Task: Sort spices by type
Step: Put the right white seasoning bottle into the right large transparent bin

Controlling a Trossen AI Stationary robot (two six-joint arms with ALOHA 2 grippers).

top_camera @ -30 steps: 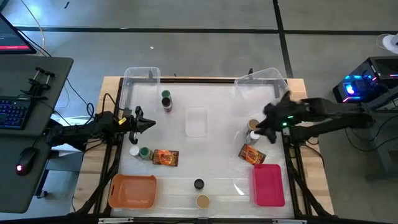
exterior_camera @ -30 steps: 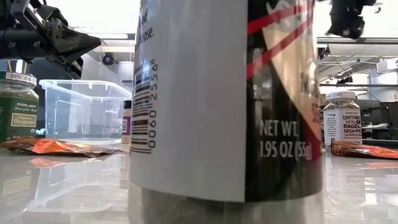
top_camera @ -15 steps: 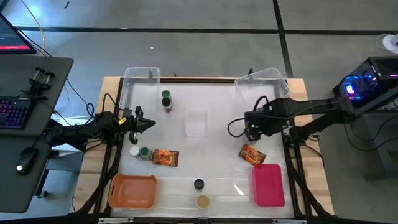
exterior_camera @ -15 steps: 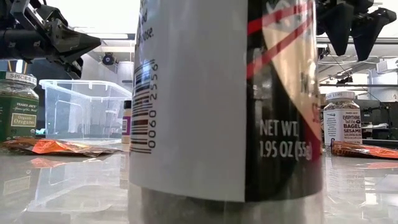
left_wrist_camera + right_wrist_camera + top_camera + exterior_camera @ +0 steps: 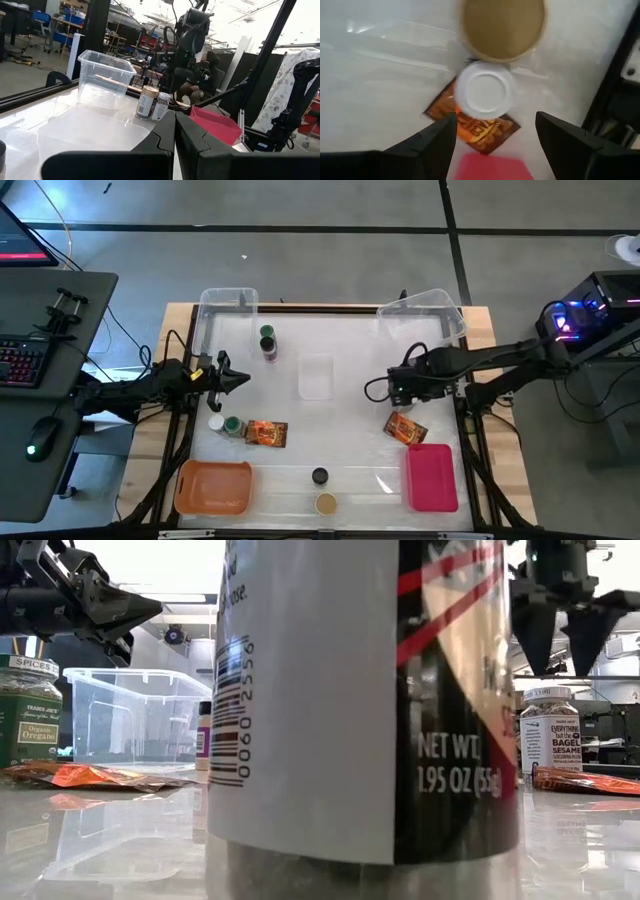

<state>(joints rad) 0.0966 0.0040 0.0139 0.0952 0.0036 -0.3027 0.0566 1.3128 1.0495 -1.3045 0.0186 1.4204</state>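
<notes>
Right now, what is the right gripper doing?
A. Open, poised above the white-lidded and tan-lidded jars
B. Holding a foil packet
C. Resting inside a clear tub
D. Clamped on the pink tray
A: the right gripper has its fingers spread with nothing between them, looking down on the white-lidded jar and tan-lidded jar.

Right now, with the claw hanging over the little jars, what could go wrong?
The open right gripper hangs above the white-lid jar, which stands tight against the tan-lid jar. Coming down, a finger could bump the tan one over. The orange packet lies partly beneath the white jar, so it might drag along or tip the jar.
</notes>
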